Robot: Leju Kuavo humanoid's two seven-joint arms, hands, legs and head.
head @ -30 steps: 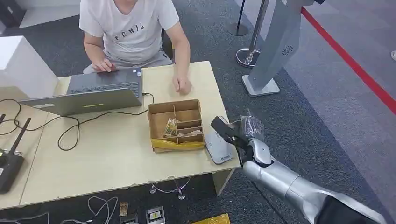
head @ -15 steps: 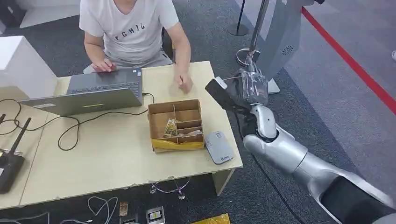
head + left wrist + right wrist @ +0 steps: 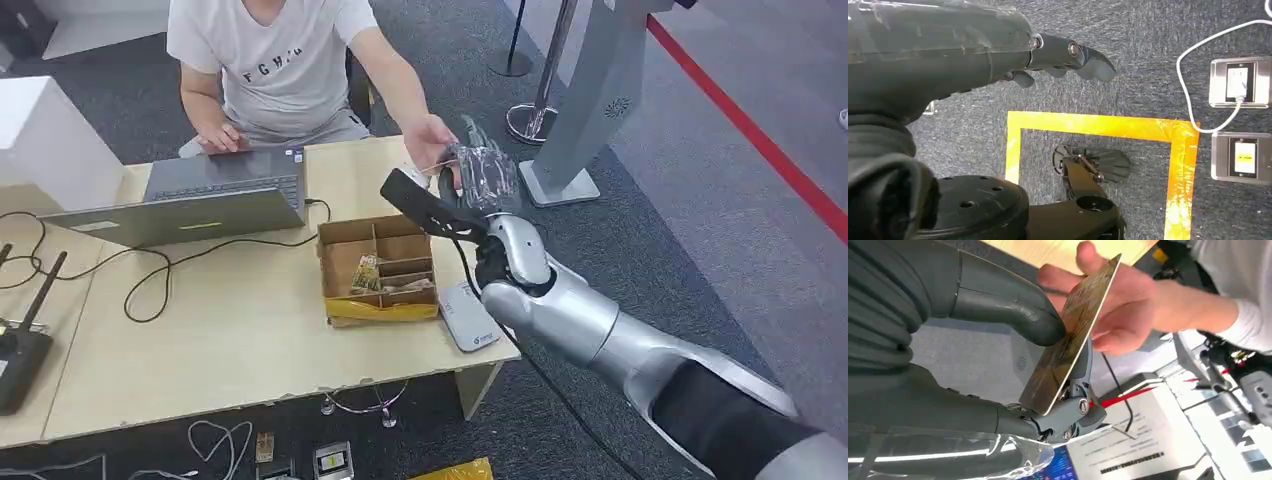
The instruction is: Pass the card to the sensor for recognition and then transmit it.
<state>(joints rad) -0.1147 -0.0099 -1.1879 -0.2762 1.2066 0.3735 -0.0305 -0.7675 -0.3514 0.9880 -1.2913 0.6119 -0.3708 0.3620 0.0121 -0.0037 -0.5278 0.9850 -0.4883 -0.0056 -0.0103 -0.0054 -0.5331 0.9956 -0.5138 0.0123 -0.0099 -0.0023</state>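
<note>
- Laptop [image 3: 200, 195]: open, at the bench's [image 3: 240, 340] far left edge, a person [image 3: 270, 60] seated behind it.
- Cardboard divider box [image 3: 378, 265]: mid-bench, toward the right edge.
- Card reader [image 3: 468, 315]: grey, near right corner, just beside the box.
- Left hand [image 3: 1068, 57]: released, fingers extended above the carpet.
- Right hand [image 3: 460, 195]: grasping the card [image 3: 1068, 337] between thumb and fingers, raised above the far right corner.
- Person's hand [image 3: 1113, 310]: reaching for the card.

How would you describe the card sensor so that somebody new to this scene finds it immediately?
Start at the wooden table, then find the open cardboard box with dividers. The card sensor lies flat beside that box, at the table's corner nearest the robot's right arm. It is a small, pale grey, rounded slab, unlike the brown box.
</note>
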